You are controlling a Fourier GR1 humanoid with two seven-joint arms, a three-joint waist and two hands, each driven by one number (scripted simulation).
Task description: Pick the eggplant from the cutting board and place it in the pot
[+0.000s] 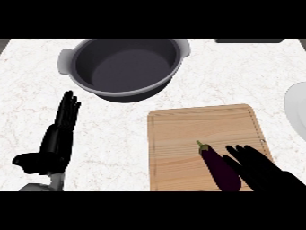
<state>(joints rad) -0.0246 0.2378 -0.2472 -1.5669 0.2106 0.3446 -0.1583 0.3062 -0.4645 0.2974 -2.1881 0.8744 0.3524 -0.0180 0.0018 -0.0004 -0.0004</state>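
The eggplant (219,167) lies on the wooden cutting board (195,130) near the board's front right corner, its long axis running from the green stem, which points toward the pot (125,67), back to the counter's front edge. The right hand (261,168) sits just beside it on the eggplant's right, fingers straight and holding nothing, so the grasp likely calls for a short shift leftward across that axis. The left hand (59,134) rests open toward the counter's front left corner, well apart from the board and much farther away.
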